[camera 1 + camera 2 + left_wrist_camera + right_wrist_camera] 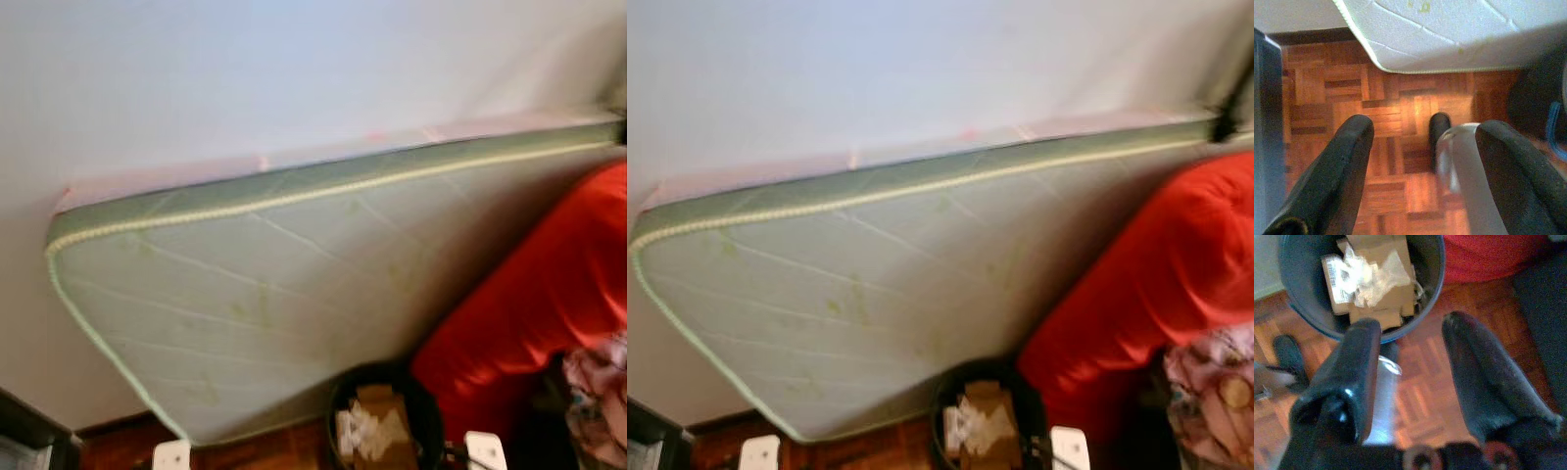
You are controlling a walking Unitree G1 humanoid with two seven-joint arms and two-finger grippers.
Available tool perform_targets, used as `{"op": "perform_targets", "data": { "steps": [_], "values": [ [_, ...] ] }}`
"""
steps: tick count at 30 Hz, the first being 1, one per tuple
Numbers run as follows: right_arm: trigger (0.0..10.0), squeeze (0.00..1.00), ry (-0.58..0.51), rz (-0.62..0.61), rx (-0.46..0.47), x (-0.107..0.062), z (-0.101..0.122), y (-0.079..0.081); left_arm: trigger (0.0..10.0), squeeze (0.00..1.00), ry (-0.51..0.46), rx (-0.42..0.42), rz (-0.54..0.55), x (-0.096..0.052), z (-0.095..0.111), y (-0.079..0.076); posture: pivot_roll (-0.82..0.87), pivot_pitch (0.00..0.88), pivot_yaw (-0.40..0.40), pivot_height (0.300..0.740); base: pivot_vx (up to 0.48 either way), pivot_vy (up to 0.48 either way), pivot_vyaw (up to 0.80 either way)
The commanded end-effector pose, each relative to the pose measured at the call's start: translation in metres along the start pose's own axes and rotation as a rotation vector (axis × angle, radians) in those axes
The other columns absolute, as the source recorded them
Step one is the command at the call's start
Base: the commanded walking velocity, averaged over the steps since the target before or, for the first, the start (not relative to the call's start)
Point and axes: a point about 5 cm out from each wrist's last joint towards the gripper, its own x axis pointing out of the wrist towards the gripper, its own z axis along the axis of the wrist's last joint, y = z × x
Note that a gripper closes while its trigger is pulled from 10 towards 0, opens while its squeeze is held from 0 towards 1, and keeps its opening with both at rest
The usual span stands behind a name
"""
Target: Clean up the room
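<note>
Two pincers hang low over the parquet floor, and from my remote seat I read both as released, gripping nothing. The left pincer points down at bare wood, its black fingers spread wide, with the lower corner of a pale green quilted mattress just beyond them. That mattress leans tilted against the white wall. The right pincer also has its fingers apart, and just past their tips sits a dark round waste bin on the floor. Inside the bin I see flattened cardboard and crumpled clear plastic wrap. The bin stands at the foot of the mattress, touching or nearly touching a red cushion-like mass on its right. Floral fabric lies at the far right.
</note>
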Motion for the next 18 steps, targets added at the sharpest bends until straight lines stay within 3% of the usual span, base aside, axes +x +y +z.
{"op": "perform_targets", "data": {
  "steps": [1, 18],
  "values": [
    [10.0, 0.00, 0.004, -0.006, -0.003, 0.0005, 0.0023, -0.0035, 10.0, 0.00, 0.013, 0.005, 0.000, -0.0025, -0.0064, -0.0004, 0.02, 0.099, -0.032, 0.740, 0.000, 0.000, 0.00],
    [10.0, 0.00, 0.001, -0.008, -0.003, 0.0015, 0.0058, -0.0045, 10.0, 0.00, 0.008, -0.009, 0.001, -0.0027, -0.0065, -0.0009, 0.03, 0.093, -0.038, 0.740, 0.000, 0.000, 0.00]
  ]
}}
